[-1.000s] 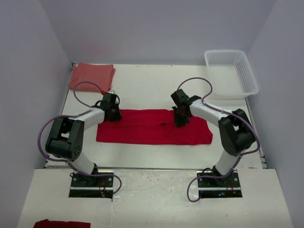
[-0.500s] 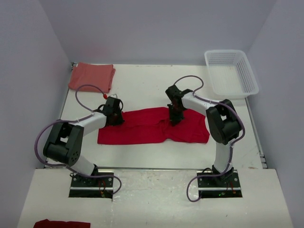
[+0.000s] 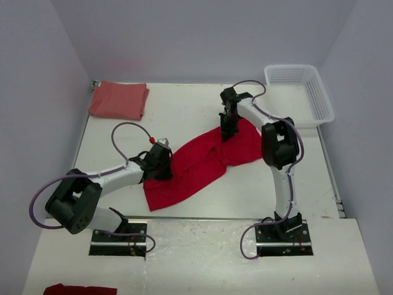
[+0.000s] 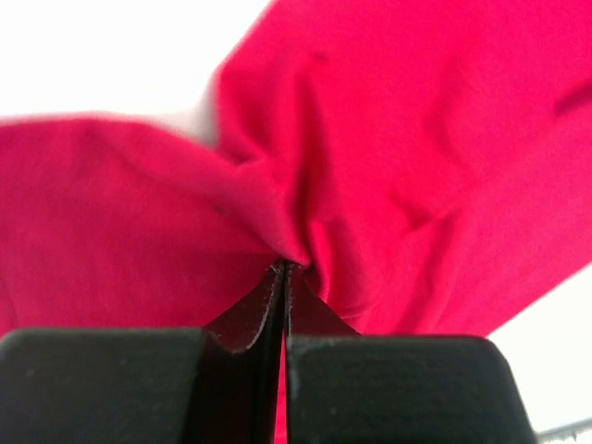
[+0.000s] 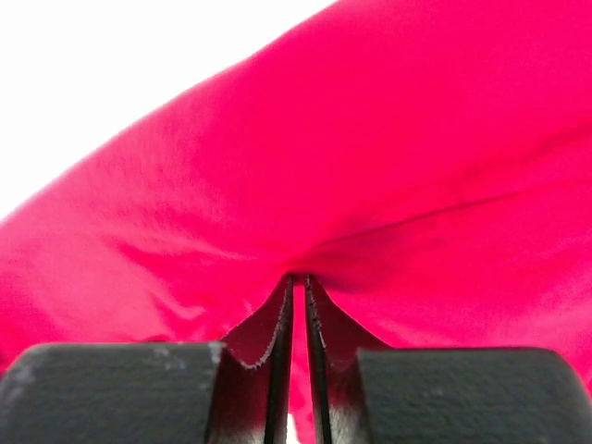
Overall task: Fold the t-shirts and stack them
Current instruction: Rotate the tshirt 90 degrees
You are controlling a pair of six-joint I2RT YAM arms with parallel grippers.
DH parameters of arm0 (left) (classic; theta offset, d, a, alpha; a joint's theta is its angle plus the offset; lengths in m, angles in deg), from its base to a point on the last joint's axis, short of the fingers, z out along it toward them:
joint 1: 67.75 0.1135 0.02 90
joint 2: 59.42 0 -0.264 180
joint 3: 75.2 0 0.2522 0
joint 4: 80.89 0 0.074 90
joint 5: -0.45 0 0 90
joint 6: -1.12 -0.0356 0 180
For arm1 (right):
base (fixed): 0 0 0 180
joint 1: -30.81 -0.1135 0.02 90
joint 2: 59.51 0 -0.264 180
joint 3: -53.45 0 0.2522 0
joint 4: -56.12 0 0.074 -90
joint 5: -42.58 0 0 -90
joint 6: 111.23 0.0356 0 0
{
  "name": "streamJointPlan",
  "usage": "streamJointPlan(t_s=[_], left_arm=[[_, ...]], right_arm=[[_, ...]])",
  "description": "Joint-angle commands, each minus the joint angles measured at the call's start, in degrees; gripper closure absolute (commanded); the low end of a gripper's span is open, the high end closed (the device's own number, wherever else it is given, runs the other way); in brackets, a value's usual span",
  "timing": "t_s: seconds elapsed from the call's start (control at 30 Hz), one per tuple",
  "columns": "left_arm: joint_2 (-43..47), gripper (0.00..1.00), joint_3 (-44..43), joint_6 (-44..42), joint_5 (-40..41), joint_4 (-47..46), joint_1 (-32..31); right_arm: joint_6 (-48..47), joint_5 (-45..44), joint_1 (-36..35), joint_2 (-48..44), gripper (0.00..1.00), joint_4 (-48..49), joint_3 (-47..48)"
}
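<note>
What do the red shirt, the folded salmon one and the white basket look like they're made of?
The bright red shirt: soft matte cloth, probably cotton knit; it drapes and gathers into fine creases. The salmon shirt: similar matte cloth, folded flat; weave too far to tell. The basket: rigid-looking white plastic, by its open lattice walls and even rim.

bright red t-shirt point(image 3: 199, 163) stretched diagonally; salmon t-shirt point(image 3: 118, 100) folded far-left.
</note>
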State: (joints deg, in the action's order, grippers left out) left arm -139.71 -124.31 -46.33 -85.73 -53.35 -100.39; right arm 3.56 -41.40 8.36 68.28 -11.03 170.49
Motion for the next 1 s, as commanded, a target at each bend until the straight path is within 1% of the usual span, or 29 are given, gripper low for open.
streamJointPlan(t_s=[0.0,0.03,0.07,0.1,0.2,0.33,0.4,0.43,0.47,0.5,0.53,0.57,0.6,0.67,0.7,0.73,0.8,0.83,0.87,0.9,0.93,0.97], left_arm=[[-1.35,1.0,2.48,4.21,-2.49,6.87,-5.75],[-1.71,1.0,2.48,4.74,-2.76,6.79,-6.63],[-2.06,1.0,2.48,5.0,-3.02,6.26,-7.51],[-2.5,1.0,2.4,5.7,-3.55,5.82,-9.44],[-3.99,1.0,1.44,5.54,-3.46,2.92,-12.87],[-6.36,1.0,-2.43,3.69,-3.11,2.39,-14.9],[-6.63,1.0,-4.54,3.25,-3.28,2.22,-15.78],[-6.28,1.0,-5.16,2.9,-3.29,2.3,-16.13],[-5.93,1.0,-5.86,2.46,-3.11,2.3,-16.57],[-4.8,1.0,-7.0,1.93,-2.68,2.48,-17.1],[-4.09,1.0,-7.62,1.75,-2.5,2.83,-17.1],[-3.39,1.0,-8.32,1.49,-2.06,4.22,-17.19],[-1.9,1.0,-9.98,1.4,-0.05,5.37,-17.19],[-0.22,1.0,-12.88,1.66,2.5,10.28,-17.19],[1.35,1.0,-13.94,2.8,5.3,12.22,-17.19],[2.15,1.0,-15.0,3.59,6.81,15.98,-17.19],[5.12,1.0,-17.11,6.22,10.4,18.81,-17.45],[6.28,1.0,-17.47,6.76,11.9,20.13,-17.72],[7.24,1.0,-17.56,6.76,13.31,20.14,-17.8],[8.73,1.0,-17.56,4.76,13.41,19.54,-17.81],[8.84,1.0,-17.64,2.74,12.72,16.75,-17.72],[8.66,1.0,-18.51,0.28,10.36,14.89,-17.63]], right_arm=[[-2.99,4.25,0.92,4.04,0.89,-6.54,10.57],[-3.35,5.13,1.1,6.75,0.89,-7.77,12.97],[-4.22,5.49,1.01,8.08,0.88,-9.79,17.52],[-4.58,5.75,1.01,9.4,0.87,-10.76,20.09],[-5.19,4.79,1.36,13.62,0.88,-12.88,28.6],[-7.3,1.46,1.63,12.58,0.9,-9.73,31.98],[-8.1,-1.71,1.8,8.37,0.93,-5.95,30.75],[-8.27,-2.67,1.72,6.27,0.97,-2.72,29.97],[-8.45,-3.2,1.72,3.81,0.99,-0.95,27.09],[-8.71,-4.6,1.8,-1.78,1.0,1.07,25.14],[-8.71,-5.49,1.72,-4.71,1.0,4.74,23.56],[-9.23,-5.93,1.8,-7.61,1.0,6.09,20.5],[-9.41,-7.06,1.72,-12.86,1.0,7.06,19.42],[-9.94,-8.3,1.72,-17.29,1.0,7.42,17.49],[-10.12,-9.0,1.72,-21.4,0.98,7.07,16.61],[-10.21,-9.62,1.72,-23.27,0.97,6.37,15.9],[-9.42,-10.59,1.8,-27.04,0.97,5.49,12.75],[-9.07,-10.68,1.72,-31.07,0.97,5.4,11.16],[-7.85,-10.77,1.8,-33.19,0.97,5.4,7.32],[-6.88,-11.12,1.72,-35.3,0.98,5.57,4.93],[-6.17,-10.34,1.8,-39.85,0.99,6.88,2.56],[-5.38,-9.37,1.72,-42.16,1.0,7.59,-2.16]])
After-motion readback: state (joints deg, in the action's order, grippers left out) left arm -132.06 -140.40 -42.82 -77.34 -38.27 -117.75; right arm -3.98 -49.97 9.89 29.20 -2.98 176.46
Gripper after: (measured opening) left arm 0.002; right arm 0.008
